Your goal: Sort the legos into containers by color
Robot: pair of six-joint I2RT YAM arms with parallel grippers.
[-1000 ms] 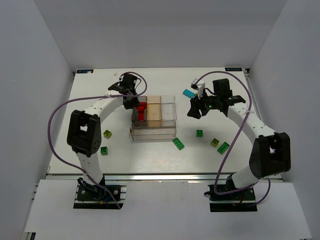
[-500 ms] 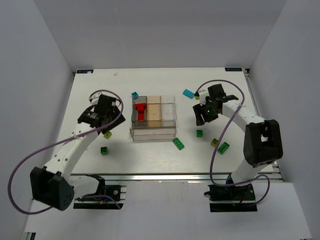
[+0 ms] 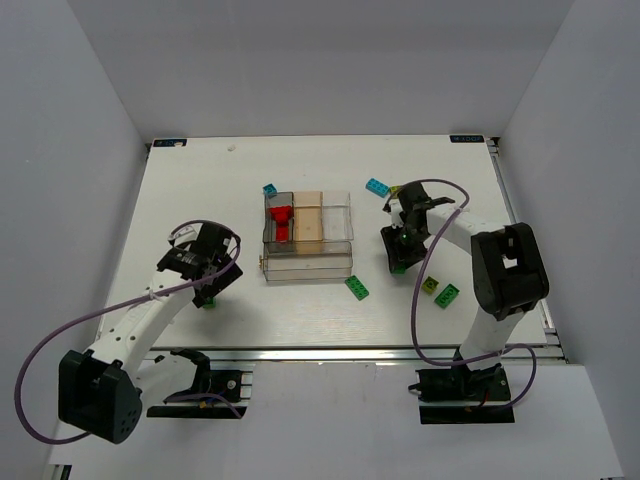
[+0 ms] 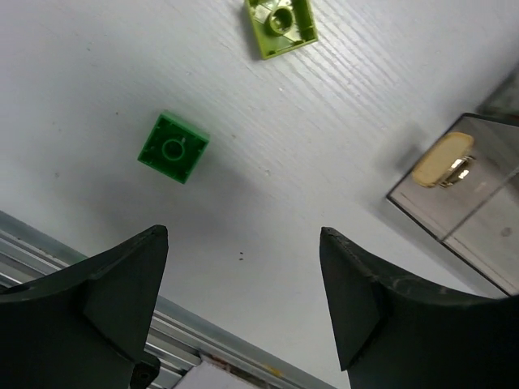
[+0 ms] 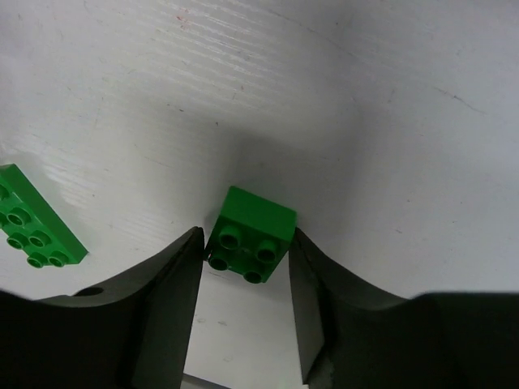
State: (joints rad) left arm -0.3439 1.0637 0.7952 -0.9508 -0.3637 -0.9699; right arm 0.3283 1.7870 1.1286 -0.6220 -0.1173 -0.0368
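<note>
My left gripper (image 4: pixel 239 243) hangs over the near left part of the table (image 3: pixel 190 190). Its jaws are spread wide and nothing is between them. Just ahead of its fingers a small green brick (image 4: pixel 172 147) lies on the white surface. A little farther lies a lime brick (image 4: pixel 280 20), apart from the green one. At the right of this wrist view I see a corner of the clear box (image 3: pixel 308 270) with its golden latch (image 4: pixel 442 160).

My right gripper (image 5: pixel 243 247) is low over the right side of the table. Its jaws stand on both sides of a square green brick (image 5: pixel 251 231), very close to its walls. This brick sits on the table, and I cannot tell if the jaws press it or only stand beside it. A long green brick (image 5: pixel 36 223) lies near it on the left. A second lime brick (image 3: pixel 430 284) and a bright green brick (image 3: pixel 447 295) lie on the right.

In the middle of the table, the red legos (image 3: pixel 282 220) stand in the far left compartment of the box. Behind the box, one cyan brick (image 3: pixel 270 189) lies just beside its far left corner. Another cyan brick (image 3: pixel 377 186) lies past the far right corner, well apart from the first.
</note>
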